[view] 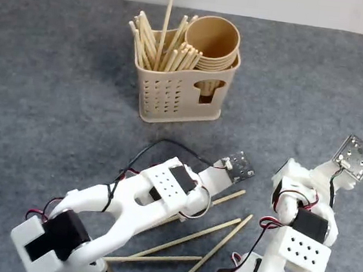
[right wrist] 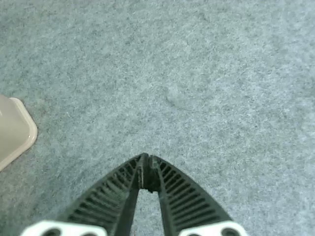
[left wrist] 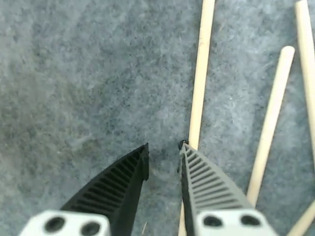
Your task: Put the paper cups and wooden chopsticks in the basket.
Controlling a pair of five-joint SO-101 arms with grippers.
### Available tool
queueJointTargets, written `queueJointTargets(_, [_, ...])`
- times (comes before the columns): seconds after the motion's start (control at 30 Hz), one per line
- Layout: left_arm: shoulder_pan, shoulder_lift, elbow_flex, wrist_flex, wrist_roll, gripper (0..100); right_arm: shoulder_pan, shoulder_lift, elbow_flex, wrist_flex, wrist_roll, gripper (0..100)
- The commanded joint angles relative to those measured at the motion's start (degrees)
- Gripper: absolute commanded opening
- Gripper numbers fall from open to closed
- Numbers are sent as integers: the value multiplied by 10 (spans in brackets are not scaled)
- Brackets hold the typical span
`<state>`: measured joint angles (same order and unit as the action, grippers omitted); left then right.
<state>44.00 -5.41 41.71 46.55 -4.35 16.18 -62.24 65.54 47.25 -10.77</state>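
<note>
A beige slotted basket (view: 179,93) stands at the back of the grey carpet. It holds several wooden chopsticks (view: 159,43) upright and a stack of paper cups (view: 212,42). Several loose chopsticks (view: 190,237) lie on the carpet in front, partly under my left arm (view: 162,192). My left gripper (left wrist: 164,147) is open just above the carpet with nothing between its fingers. One chopstick (left wrist: 201,78) runs beneath the grey finger (left wrist: 206,182), and two more (left wrist: 270,123) lie beside it. My right gripper (right wrist: 147,160) is shut and empty over bare carpet.
My right arm (view: 303,214) is folded at the front right, apart from the loose chopsticks. A corner of the basket (right wrist: 12,130) shows in the right wrist view. Open carpet lies to the left and right of the basket.
</note>
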Motion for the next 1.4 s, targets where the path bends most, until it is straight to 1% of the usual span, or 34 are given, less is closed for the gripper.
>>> queueJointTargets(0.0, [14,-73,-26,26,25,112,-4,-13,-5,-12,7,9])
queueJointTargets(0.1, [16,-117,-22,40,37,113,-6,-13,-5,-12,7,9])
queueJointTargets(0.2, [33,-116,4,33,39,113,-7,-13,-5,-12,7,9])
queueJointTargets(0.33, [56,-80,20,-4,40,113,-7,-13,-5,-12,7,9])
queueJointTargets(0.47, [52,-15,-6,-30,40,113,-7,-13,-5,-12,8,9])
queueJointTargets(0.63, [52,66,-98,39,39,109,-7,-13,-5,-12,8,9])
queueJointTargets(0.77, [52,114,-145,76,39,105,-7,-13,-5,-12,8,9])
queueJointTargets(0.83, [52,123,-154,82,39,69,-7,-13,-5,-12,8,9])
queueJointTargets(0.93, [53,124,-154,82,37,2,-6,-13,-5,-12,8,9])
queueJointTargets(1.07, [51,123,-153,84,37,6,-5,-13,-5,-12,8,9])
queueJointTargets(1.13, [38,116,-158,101,36,6,-5,-13,-5,-12,8,9])
queueJointTargets(1.23, [23,80,-156,116,36,6,-5,-13,-5,-12,8,9])
queueJointTargets(1.37, [9,22,-124,115,36,6,-5,-13,-5,-12,8,9])
